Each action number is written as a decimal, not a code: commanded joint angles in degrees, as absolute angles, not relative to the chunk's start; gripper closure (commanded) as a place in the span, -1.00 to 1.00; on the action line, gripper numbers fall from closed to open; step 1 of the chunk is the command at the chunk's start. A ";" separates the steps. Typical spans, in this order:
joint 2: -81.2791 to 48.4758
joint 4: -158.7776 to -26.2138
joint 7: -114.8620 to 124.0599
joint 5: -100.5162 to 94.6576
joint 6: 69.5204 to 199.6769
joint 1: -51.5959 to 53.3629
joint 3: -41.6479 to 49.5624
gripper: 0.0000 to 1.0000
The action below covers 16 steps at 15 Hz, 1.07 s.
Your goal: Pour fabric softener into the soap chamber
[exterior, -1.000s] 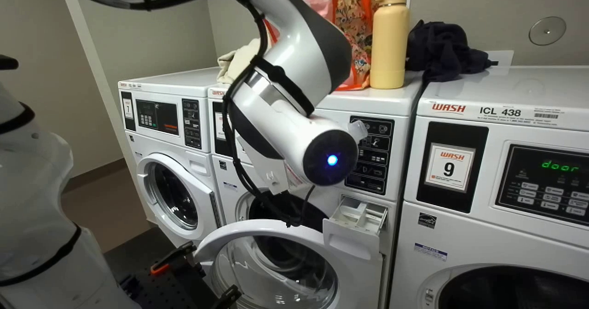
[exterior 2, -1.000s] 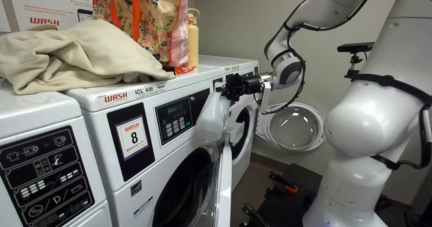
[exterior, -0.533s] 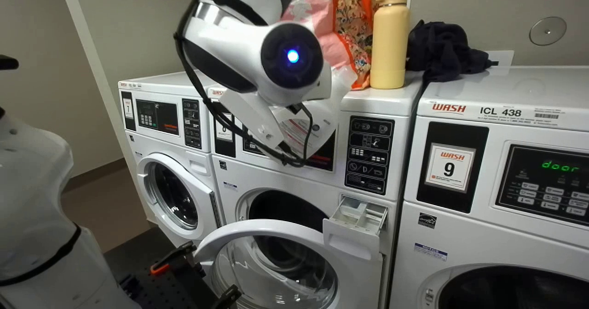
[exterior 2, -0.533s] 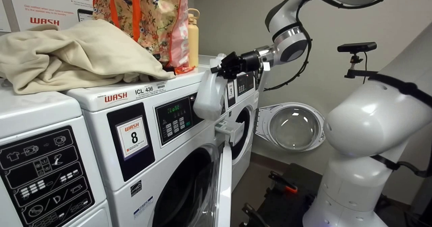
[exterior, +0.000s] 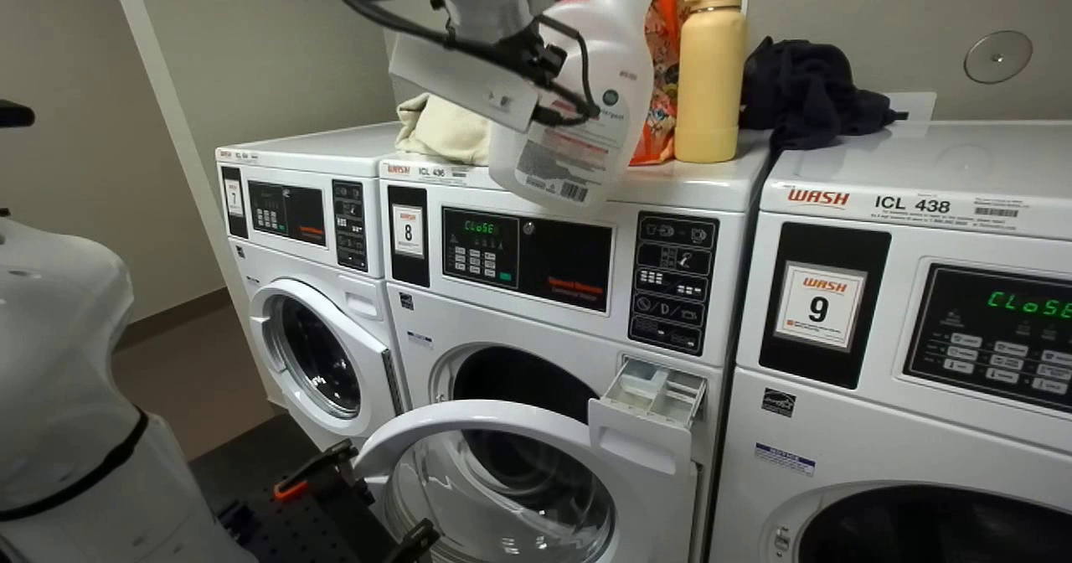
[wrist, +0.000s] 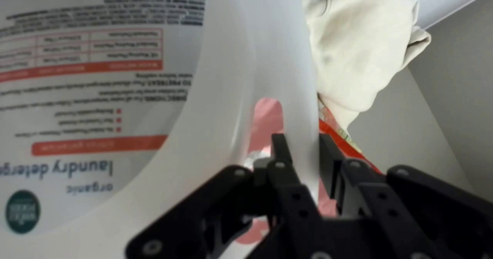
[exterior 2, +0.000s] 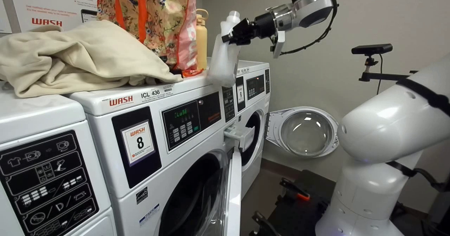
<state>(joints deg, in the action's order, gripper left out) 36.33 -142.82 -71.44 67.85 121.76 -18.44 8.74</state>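
- white washer marked 8 (exterior: 578,343), its round door (exterior: 502,496) swung outward.
- floral bag (exterior 2: 161,25) with orange straps, standing on the washer.
- cream cloth (exterior 2: 84,58), heaped beside the bag.
- whitish plastic jug (exterior: 586,148), lettered "laundry detergent", raised and tilted by the washer's top edge; whether it touches there i cannot tell.
- yellow bottle (exterior: 708,85), upright beside the bag.
- black gripper (wrist: 301,151), narrow, pinching the jug's handle (wrist: 300,124).
- white soap drawer (exterior: 641,439), split into compartments, pulled out of the washer's front, well below the jug.
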 commanded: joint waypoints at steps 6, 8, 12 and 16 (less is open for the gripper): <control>30.86 -130.39 -74.34 66.61 137.75 -12.63 9.60 0.88; 28.07 -128.41 -75.56 66.90 141.58 -10.91 9.54 0.88; 23.43 -126.34 -79.37 66.41 148.03 -8.20 9.71 0.88; 20.56 -126.23 -81.90 66.49 151.12 -7.87 8.59 0.88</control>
<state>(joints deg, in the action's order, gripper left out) 22.03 -129.06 -79.13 66.23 148.78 -8.35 9.04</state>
